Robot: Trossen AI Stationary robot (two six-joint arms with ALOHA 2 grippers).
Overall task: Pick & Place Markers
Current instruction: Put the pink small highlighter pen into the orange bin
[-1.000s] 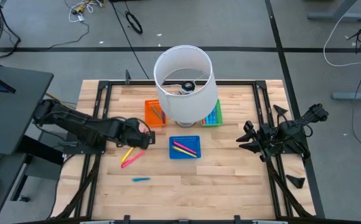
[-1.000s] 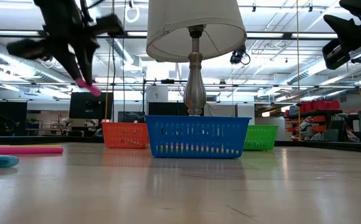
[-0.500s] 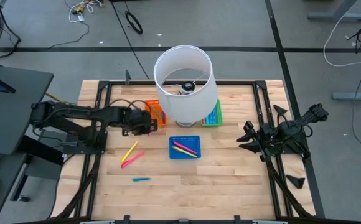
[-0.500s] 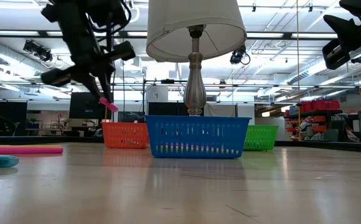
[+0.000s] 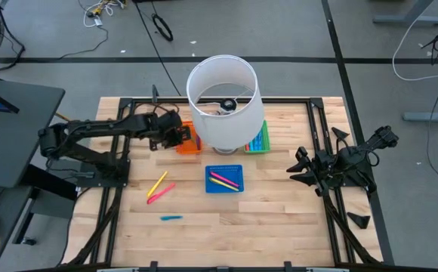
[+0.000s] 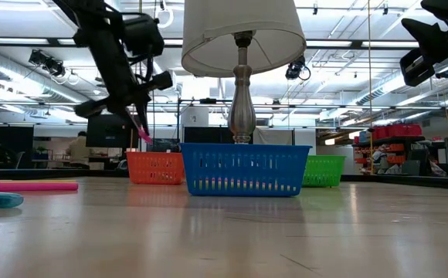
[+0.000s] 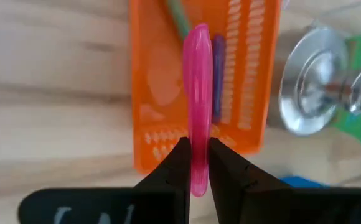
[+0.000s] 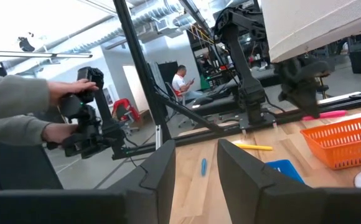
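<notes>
My left gripper (image 5: 175,136) hangs over the orange tray (image 5: 186,147), shut on a pink marker (image 7: 198,93). In the low view the marker's free tip (image 6: 144,134) points down, above the tray (image 6: 154,167). A green marker (image 7: 179,15) and a purple marker (image 7: 218,74) lie in that tray. On the table lie a yellow marker (image 5: 157,182), a pink one (image 5: 161,193) and a blue one (image 5: 171,217). My right gripper (image 5: 302,168) waits open at the table's right side, its fingers apart in the right wrist view (image 8: 196,180). My left gripper pinches the pink marker near its back end (image 7: 198,177) between the two fingers (image 7: 179,168). The rest of the marker sticks out ahead of the fingertips, along them. It is lifted clear and slants downward over the orange tray.
A table lamp (image 5: 223,102) stands at the far middle, its shade covering parts of the orange tray and the green tray (image 5: 260,140). A blue tray (image 5: 224,179) with pink and yellow markers sits at the centre. A person's hands (image 8: 68,118) hold a device beyond the table.
My left gripper has carried the pink marker from near the loose markers on the table toward the far edge and to the right, and now stands over the orange tray. It has stayed shut on the marker. The right arm has kept still.
</notes>
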